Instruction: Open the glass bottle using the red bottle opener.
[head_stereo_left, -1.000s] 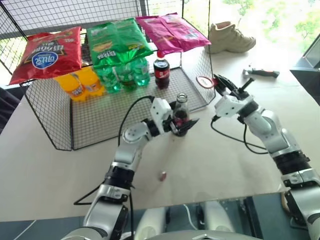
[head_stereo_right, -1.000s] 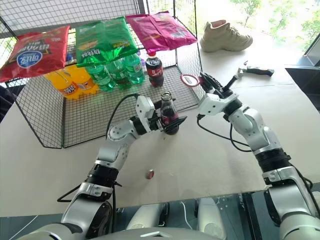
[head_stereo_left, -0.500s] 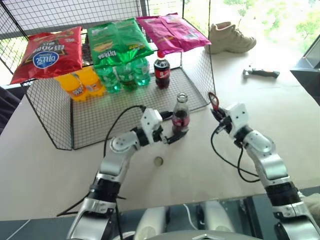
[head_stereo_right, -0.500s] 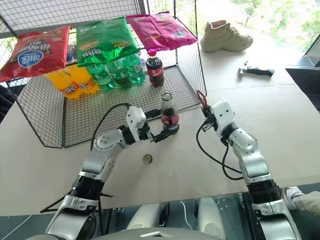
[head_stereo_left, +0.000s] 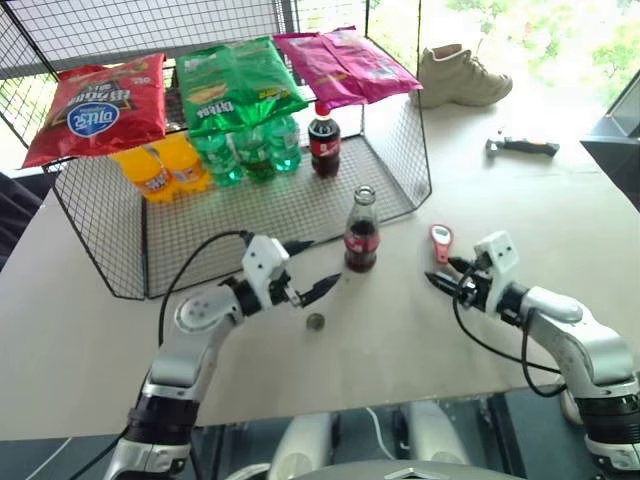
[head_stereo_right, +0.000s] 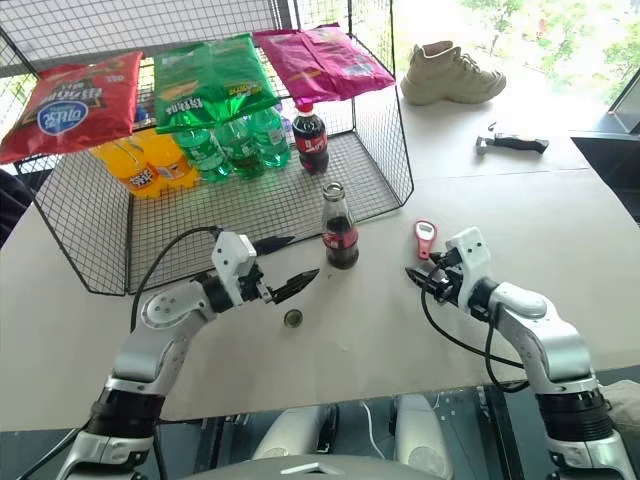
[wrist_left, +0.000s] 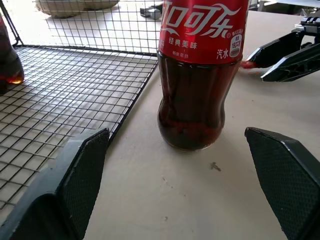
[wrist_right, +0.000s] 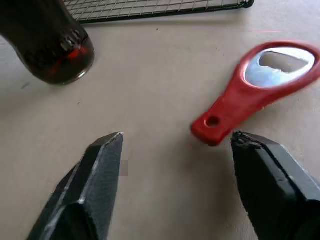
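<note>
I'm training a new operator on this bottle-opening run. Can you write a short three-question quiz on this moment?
1. True or false: the right gripper holds the red bottle opener.
2. Where is the bottle cap? A) on the glass bottle B) on the table C) in the wire rack
3. Fill in: the left gripper is ____ and clear of the bottle.

Key: 1 false, it lies on the table; 2 B; 3 open.
</note>
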